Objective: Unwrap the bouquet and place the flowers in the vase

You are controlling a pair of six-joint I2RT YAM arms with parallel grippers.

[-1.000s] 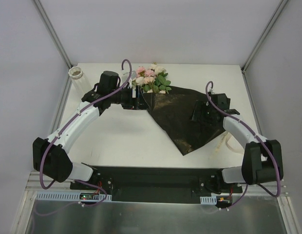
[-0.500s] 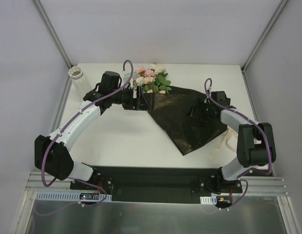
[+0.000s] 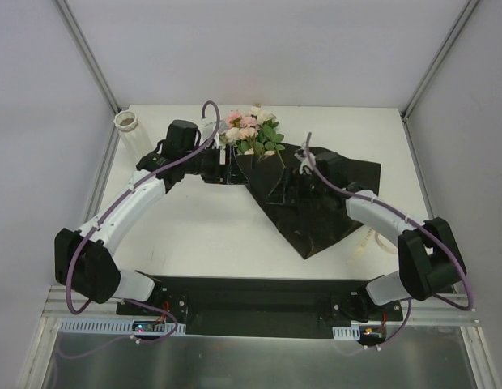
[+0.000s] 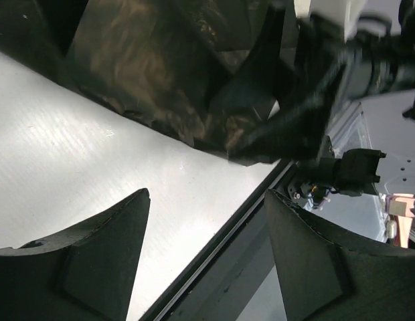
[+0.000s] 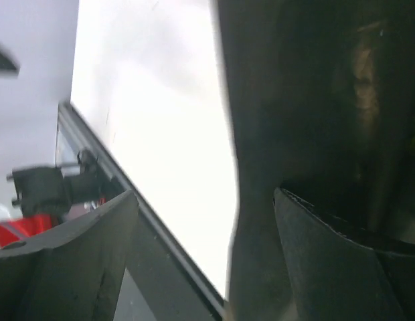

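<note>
The bouquet's pink and cream flowers lie at the back middle of the table, heads on the bare top. Their stems run under the black paper sheet, which is spread out towards the right. My left gripper sits at the sheet's left corner, just below the flowers. It is open, and in the left wrist view the left gripper has nothing between its fingers, with crumpled paper ahead. My right gripper hovers over the sheet, open; the right wrist view shows the right gripper beside the paper's edge. The white ribbed vase stands at the far left corner.
A cream ribbon lies by the sheet's right corner near the right arm's base. Grey walls close in the table on the left, back and right. The black base rail runs along the near edge.
My right arm has swung left across the black paper, from its right edge to near the flowers and the left gripper. The left arm has barely moved.
</note>
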